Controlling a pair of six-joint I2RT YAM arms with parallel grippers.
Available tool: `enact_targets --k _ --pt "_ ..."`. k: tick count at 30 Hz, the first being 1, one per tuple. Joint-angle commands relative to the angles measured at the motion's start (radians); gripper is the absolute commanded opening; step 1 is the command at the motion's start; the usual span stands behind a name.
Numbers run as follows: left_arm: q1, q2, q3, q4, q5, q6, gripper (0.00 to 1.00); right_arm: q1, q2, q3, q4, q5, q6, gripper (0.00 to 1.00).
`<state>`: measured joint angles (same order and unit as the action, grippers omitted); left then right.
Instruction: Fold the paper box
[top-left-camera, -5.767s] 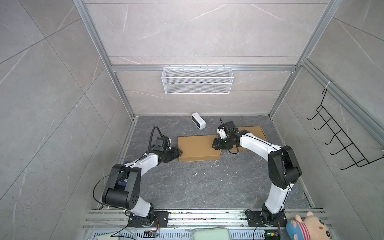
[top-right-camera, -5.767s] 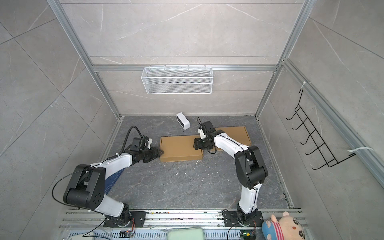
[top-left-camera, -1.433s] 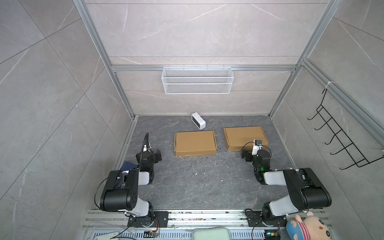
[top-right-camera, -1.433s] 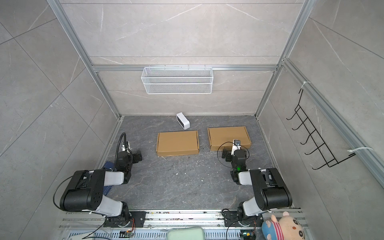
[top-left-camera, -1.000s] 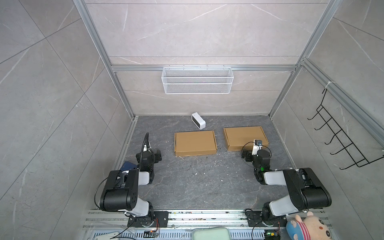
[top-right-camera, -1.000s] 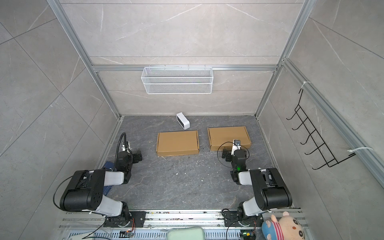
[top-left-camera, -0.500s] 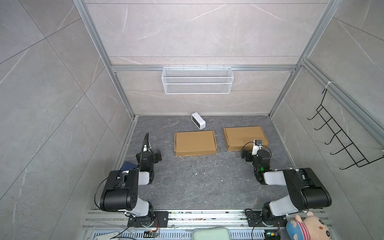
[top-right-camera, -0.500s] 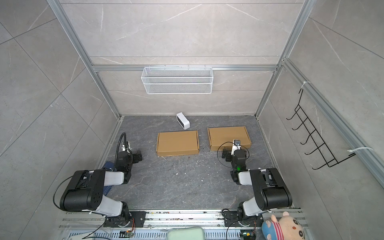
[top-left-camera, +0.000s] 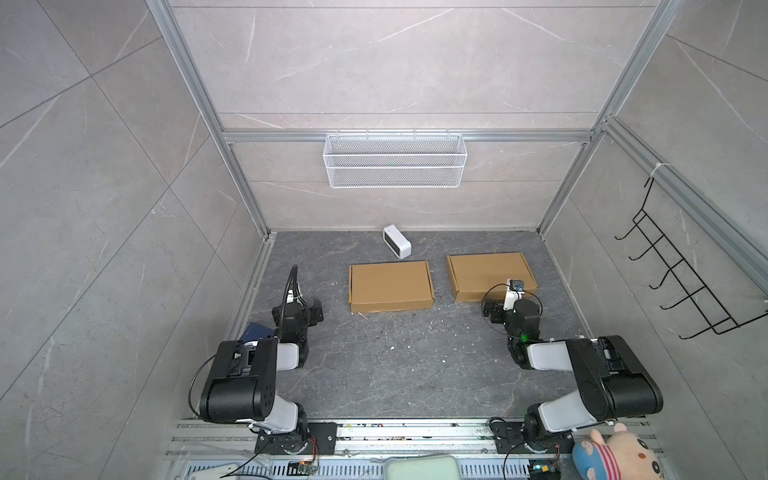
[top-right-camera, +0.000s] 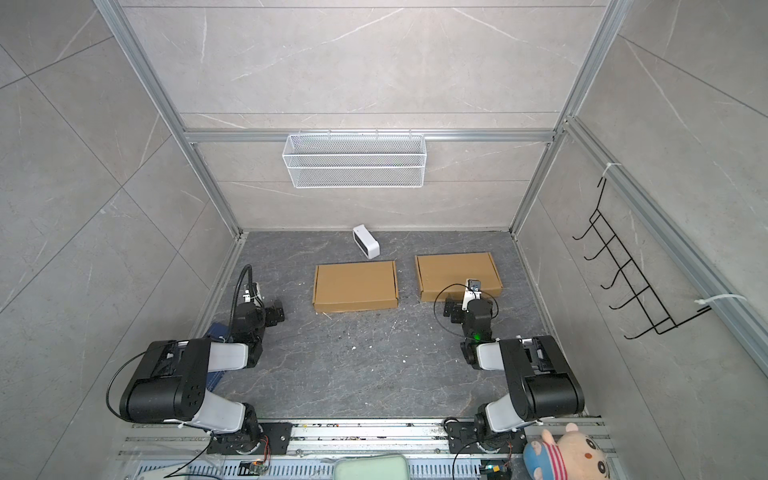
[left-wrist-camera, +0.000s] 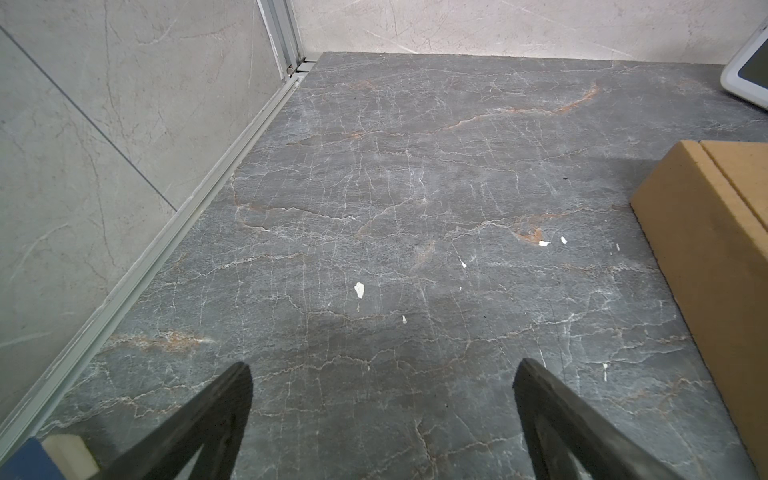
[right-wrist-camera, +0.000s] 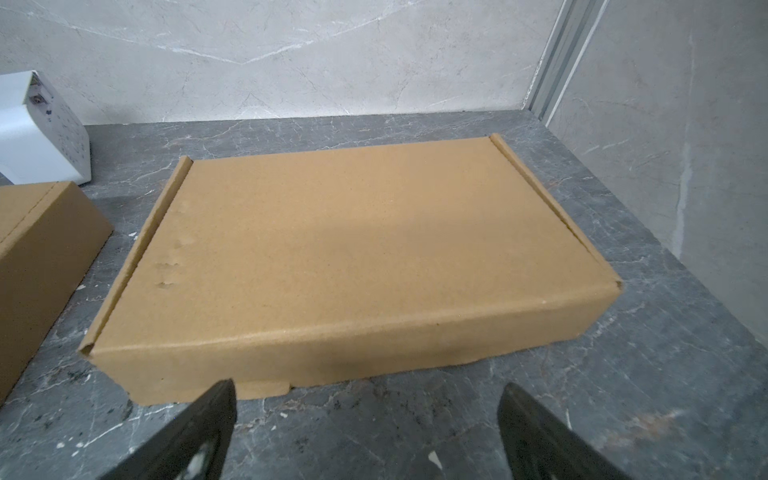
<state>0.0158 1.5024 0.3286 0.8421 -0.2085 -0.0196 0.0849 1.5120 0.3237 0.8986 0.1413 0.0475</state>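
Both spread wide & empty: left gripper (left-wrist-camera: 382, 368) low over dark stone tabletop (left-wrist-camera: 374, 187), close to left wall (left-wrist-camera: 104, 124); right gripper (right-wrist-camera: 365, 388) low too, just short of front edge of right paper box (right-wrist-camera: 353, 257), not touching. Closed & flat on tabletop, that box, at rear right near right wall (right-wrist-camera: 685, 145). Beside it across a gap, centre paper box (top-left-camera: 390, 286), likewise closed flat, lying mid-table, well apart from left gripper. Behind centre paper box, near back wall (top-left-camera: 395, 83), small white device (top-left-camera: 397, 242), set askew. Higher up on back wall, white wire basket (top-left-camera: 395, 160). Nr left arm's elbow, dark blue item (top-left-camera: 254, 332), partly hidden, kind unclear. At front right corner, outside work area, plush toy (top-left-camera: 611, 457).
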Motion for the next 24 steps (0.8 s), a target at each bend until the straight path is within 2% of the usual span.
enact_targets --k 1,17,19,24 --pt "0.003 -0.001 0.020 0.028 -0.015 -0.014 1.00 0.006 -0.003 0.017 0.004 0.011 -0.014 1.00" --pt "0.003 -0.001 0.020 0.028 -0.015 -0.014 1.00 0.009 -0.002 0.017 0.005 0.010 -0.020 1.00" --pt "0.004 -0.001 0.021 0.028 -0.015 -0.014 1.00 0.061 0.009 0.030 -0.005 0.024 -0.074 1.00" --pt "0.006 -0.001 0.021 0.026 -0.014 -0.015 1.00 0.060 0.002 0.021 0.005 0.015 -0.068 0.99"
